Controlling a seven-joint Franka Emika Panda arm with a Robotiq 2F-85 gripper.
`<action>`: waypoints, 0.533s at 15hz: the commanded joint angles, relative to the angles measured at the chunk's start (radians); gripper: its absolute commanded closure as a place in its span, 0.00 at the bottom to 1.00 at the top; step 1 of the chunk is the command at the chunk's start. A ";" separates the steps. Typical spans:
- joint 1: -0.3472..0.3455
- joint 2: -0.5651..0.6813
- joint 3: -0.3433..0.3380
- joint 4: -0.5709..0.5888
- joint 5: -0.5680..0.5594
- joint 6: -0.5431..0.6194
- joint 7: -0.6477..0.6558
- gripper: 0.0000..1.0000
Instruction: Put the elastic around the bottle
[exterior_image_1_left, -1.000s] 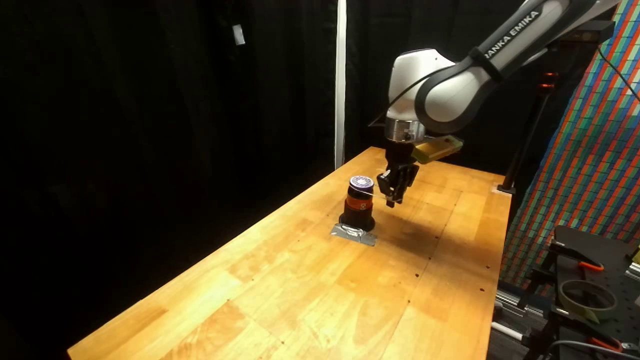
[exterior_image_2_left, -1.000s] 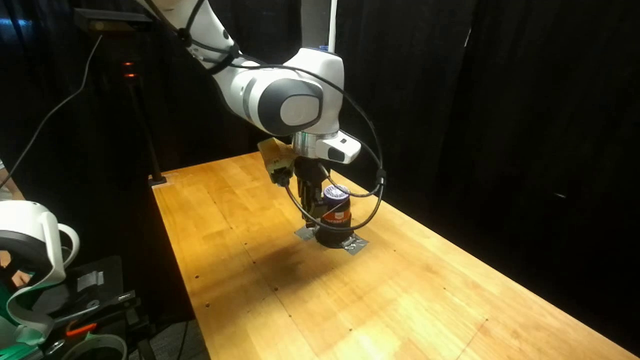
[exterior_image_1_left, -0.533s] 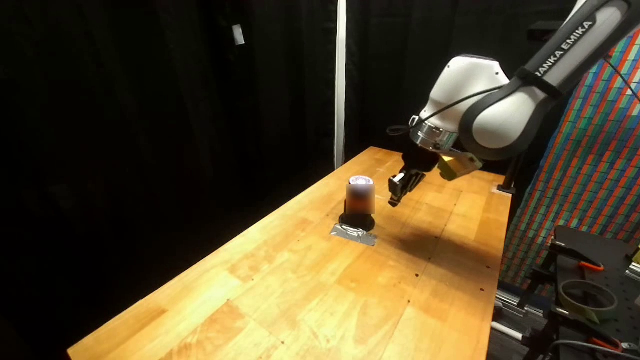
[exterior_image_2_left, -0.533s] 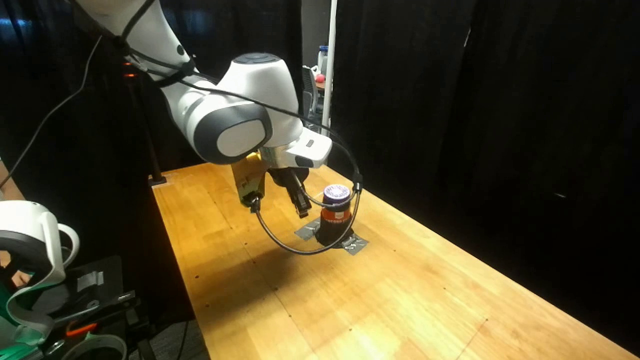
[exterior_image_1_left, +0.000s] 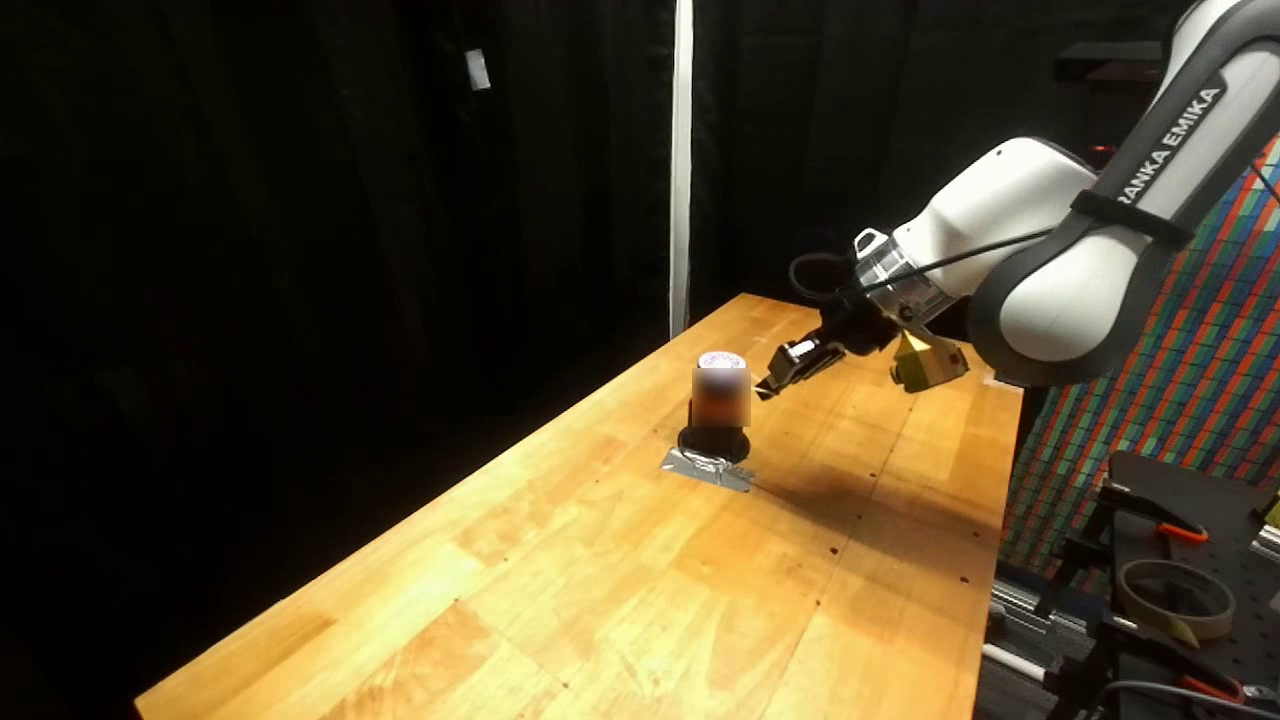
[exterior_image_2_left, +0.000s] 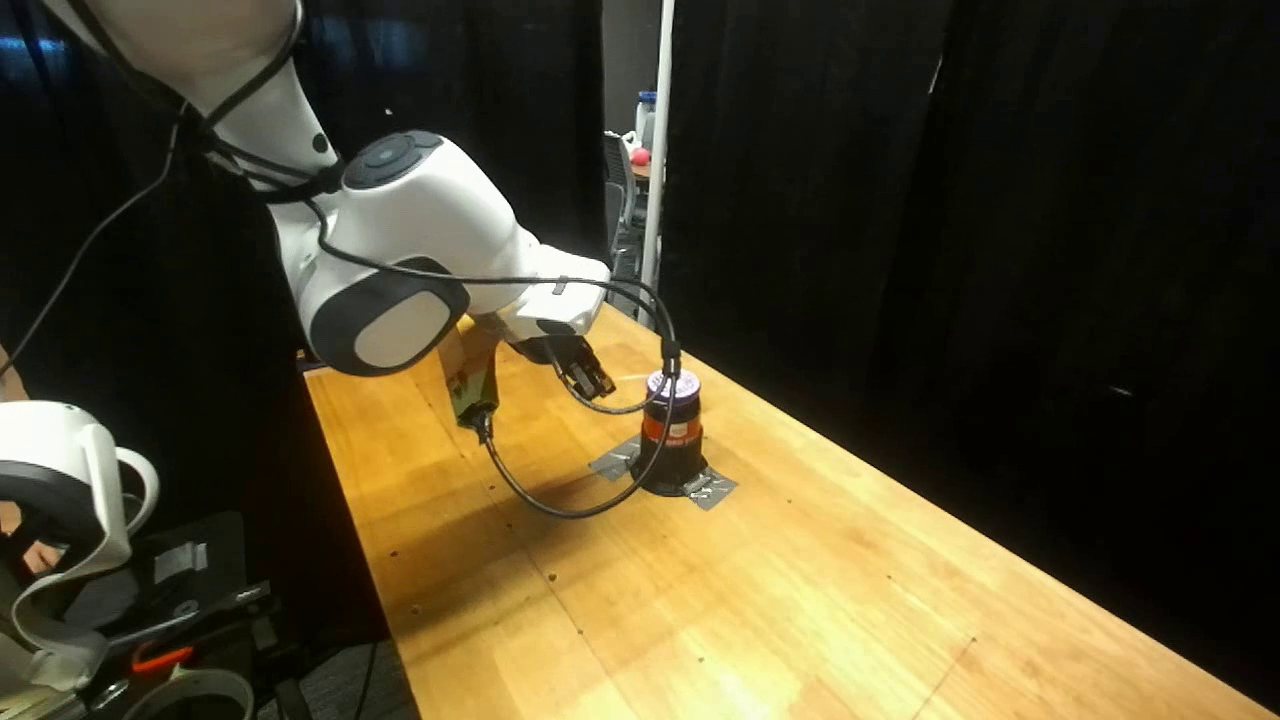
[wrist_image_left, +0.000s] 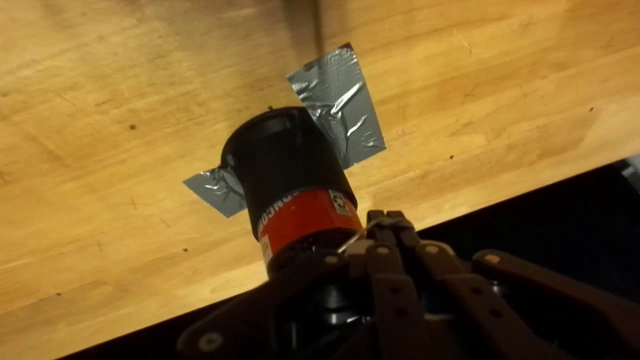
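Closed at its tips, the end effector (wrist_image_left: 386, 219) slants down from the white arm (exterior_image_1_left: 1010, 205) and grips the elastic (wrist_image_left: 354, 239), a thin pale strand lying across both fingertips. From there the strand runs toward the upper part of the bottle (wrist_image_left: 307, 215); the finger links hide some of it in the wrist view, and it is not possible to tell whether it circles the bottle. In both exterior views the fingertips stand near the bottle, apart from it. A black cable (exterior_image_2_left: 570, 516) loops down from the arm and, in an exterior view, passes in front of the bottle.

Dark, with an orange-red band and a purple-and-white top, the bottle stands upright; in an exterior view the bottle's middle (exterior_image_1_left: 720, 400) is blurred. Two pieces of grey tape (wrist_image_left: 347, 105) at its foot lie on the wooden desk (exterior_image_1_left: 560, 600), on opposite sides.

Beside the desk, in an exterior view, a black stand (exterior_image_1_left: 1180, 485) carries a roll (exterior_image_1_left: 1205, 627). Past it hangs a many-coloured sheet (exterior_image_1_left: 1140, 430). Farther back are black curtains (exterior_image_2_left: 800, 200) and a white pole (exterior_image_2_left: 659, 150), with a grey chair (exterior_image_2_left: 617, 180) visible through the gap.
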 joint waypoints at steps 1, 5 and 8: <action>-0.048 0.051 0.021 -0.032 -0.051 0.179 0.014 0.93; 0.038 0.103 -0.103 -0.030 -0.111 0.286 0.042 0.92; 0.073 0.137 -0.146 -0.023 -0.118 0.360 0.047 0.93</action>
